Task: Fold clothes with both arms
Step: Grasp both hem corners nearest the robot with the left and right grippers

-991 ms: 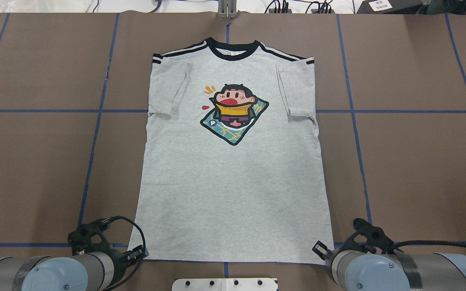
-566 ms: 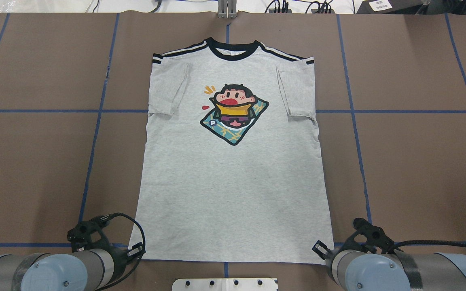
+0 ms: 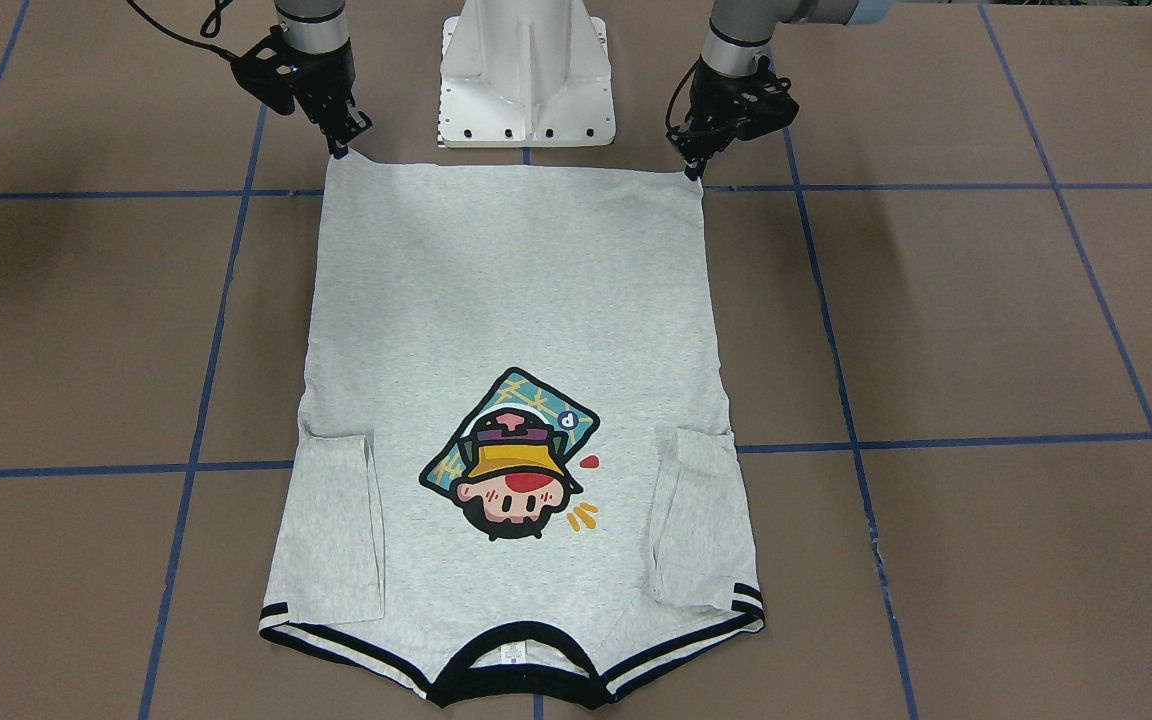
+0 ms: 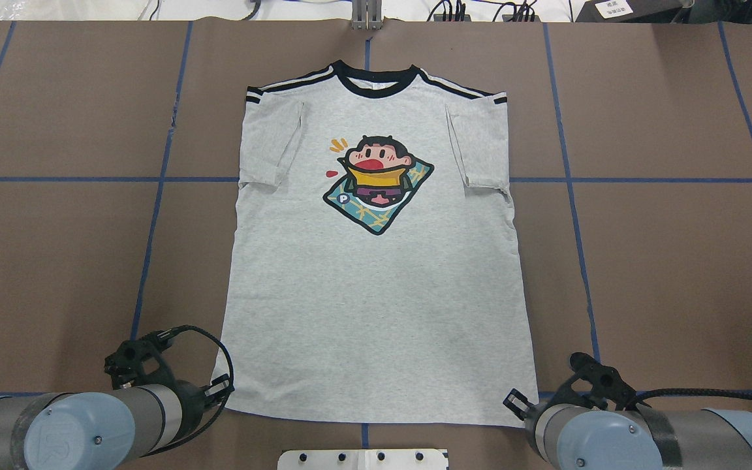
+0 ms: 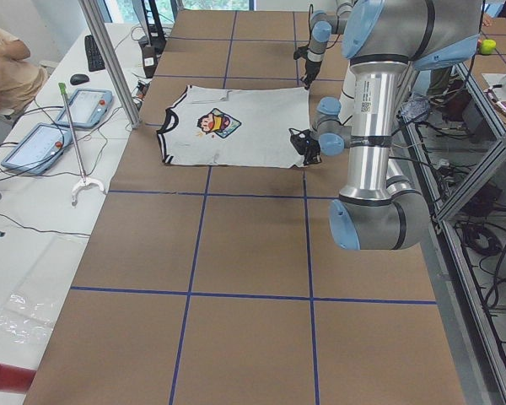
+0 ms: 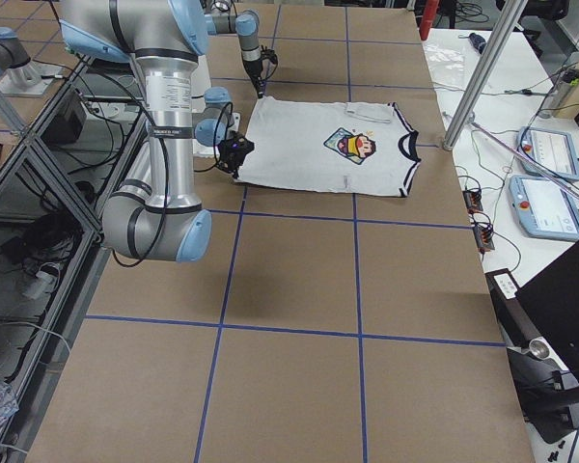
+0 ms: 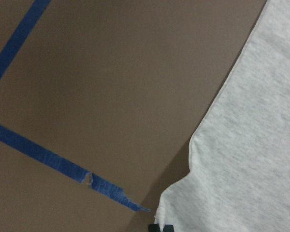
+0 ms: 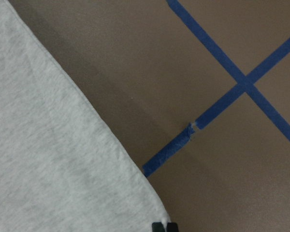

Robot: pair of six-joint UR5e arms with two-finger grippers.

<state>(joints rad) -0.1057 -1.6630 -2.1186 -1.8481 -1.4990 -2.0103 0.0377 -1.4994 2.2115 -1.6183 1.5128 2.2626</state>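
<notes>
The grey T-shirt [image 4: 376, 294] lies flat and face up on the brown table, collar far from me, both sleeves folded in over the body. It also shows in the front-facing view [image 3: 516, 300]. My left gripper [image 4: 220, 390] is shut on the hem's left corner, which is raised a little off the table in the left wrist view [image 7: 160, 227]. My right gripper [image 4: 515, 401] is shut on the hem's right corner, low at the table in the right wrist view [image 8: 164, 226]. In the front-facing view the left gripper [image 3: 693, 165] is on the right and the right gripper [image 3: 343, 145] on the left.
The white pedestal [image 3: 526, 70] stands between the arms, just behind the hem. Blue tape lines [image 4: 154, 215] grid the table. A metal post [image 4: 367, 16] stands at the far edge. Tablets [image 5: 76, 105] lie on the side table beyond the collar.
My left gripper has closed on the hem's left corner. The right arm has not moved.
</notes>
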